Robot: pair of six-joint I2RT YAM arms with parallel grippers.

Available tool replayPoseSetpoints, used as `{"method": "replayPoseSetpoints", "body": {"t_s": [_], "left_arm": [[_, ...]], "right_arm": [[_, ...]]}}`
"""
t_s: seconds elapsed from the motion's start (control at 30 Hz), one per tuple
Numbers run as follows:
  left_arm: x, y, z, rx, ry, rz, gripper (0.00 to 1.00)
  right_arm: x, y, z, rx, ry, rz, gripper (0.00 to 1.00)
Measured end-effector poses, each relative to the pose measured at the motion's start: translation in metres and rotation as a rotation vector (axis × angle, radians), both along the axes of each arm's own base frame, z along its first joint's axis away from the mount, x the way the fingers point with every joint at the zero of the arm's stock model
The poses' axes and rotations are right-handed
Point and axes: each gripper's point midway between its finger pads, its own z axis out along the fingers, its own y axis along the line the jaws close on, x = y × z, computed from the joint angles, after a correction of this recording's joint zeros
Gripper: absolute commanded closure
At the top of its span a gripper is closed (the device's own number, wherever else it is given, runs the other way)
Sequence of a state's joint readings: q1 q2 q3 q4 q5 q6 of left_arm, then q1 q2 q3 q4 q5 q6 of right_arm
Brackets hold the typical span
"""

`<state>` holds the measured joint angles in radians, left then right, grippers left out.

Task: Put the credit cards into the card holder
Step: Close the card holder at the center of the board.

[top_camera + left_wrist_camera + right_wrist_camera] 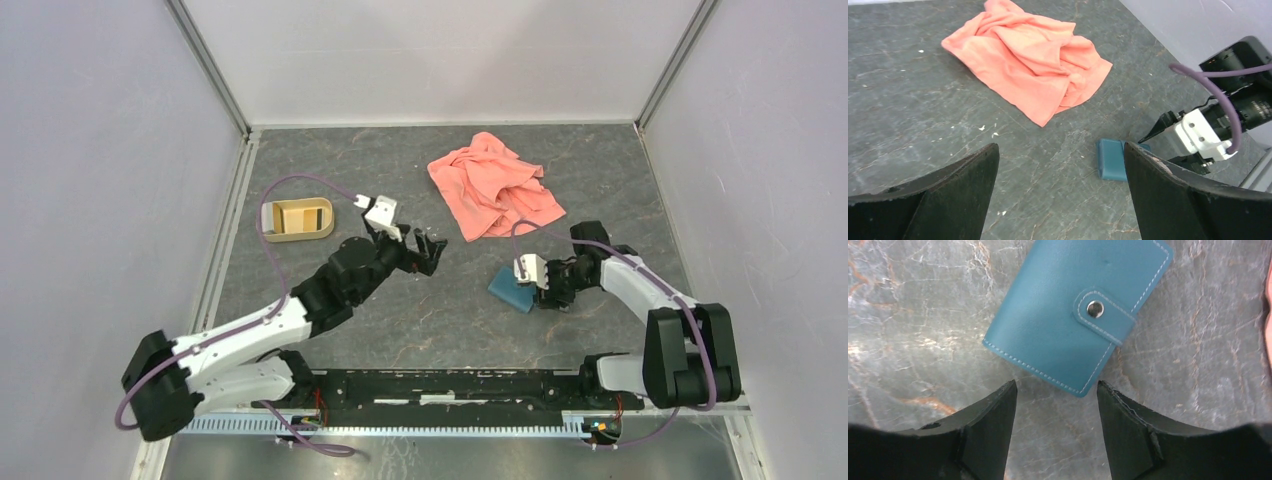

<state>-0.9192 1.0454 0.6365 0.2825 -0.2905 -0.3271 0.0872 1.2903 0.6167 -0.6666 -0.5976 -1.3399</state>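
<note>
Right wrist view: your right gripper (1055, 386) stands apart and empty. The card holder (1073, 315) lies snapped shut just beyond its fingertips, long axis lower left to upper right. The left gripper (1060, 147) gapes empty, farther off. The credit cards (300, 214) sit in the tray (300, 239), upper left.

Shut teal card holder (1068, 325) flat on marbled table (908, 315); just beside it, right end effector (1055, 386), jaws apart.

The teal card holder (1048, 330) lies flat, snapped shut; orange-gold credit cards (297, 216) sit in a tan tray (297, 237).
</note>
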Motion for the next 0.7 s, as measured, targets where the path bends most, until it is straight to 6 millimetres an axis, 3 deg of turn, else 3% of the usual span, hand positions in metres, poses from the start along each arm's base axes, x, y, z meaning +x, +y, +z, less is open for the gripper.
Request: {"method": "replayPoseSetpoints", "body": {"t_s": [0.1,0.2,0.3,0.4,0.47,0.57,0.63,0.7], "left_arm": [[-0.006,0.017,0.008,-0.003,-0.014,0.023,0.00],[-0.014,0.032,0.013,-0.014,-0.025,0.040,0.00],[-0.019,0.043,0.016,-0.023,-0.034,0.057,0.00],[-0.021,0.048,0.016,-0.022,-0.034,0.064,0.00],[-0.021,0.049,0.011,-0.006,-0.022,0.067,0.00],[-0.022,0.053,0.002,0.026,0.000,0.074,0.00],[-0.023,0.056,-0.001,0.042,0.009,0.082,0.00],[-0.024,0.059,-0.001,0.043,0.010,0.087,0.00]], "right_arm": [[0.003,0.010,-0.006,-0.009,-0.008,0.054,0.57],[0.001,0.037,-0.007,0.005,0.005,0.115,0.65],[0.001,0.073,-0.005,0.040,0.033,0.128,0.55],[0.013,0.113,0.004,0.103,0.062,0.094,0.48],[0.027,0.133,0.016,0.142,0.069,0.071,0.44],[0.070,0.154,0.049,0.180,0.010,0.042,0.41],[0.096,0.156,0.074,0.211,-0.049,0.022,0.38],[0.119,0.144,0.096,0.246,-0.097,-0.036,0.34]]}}
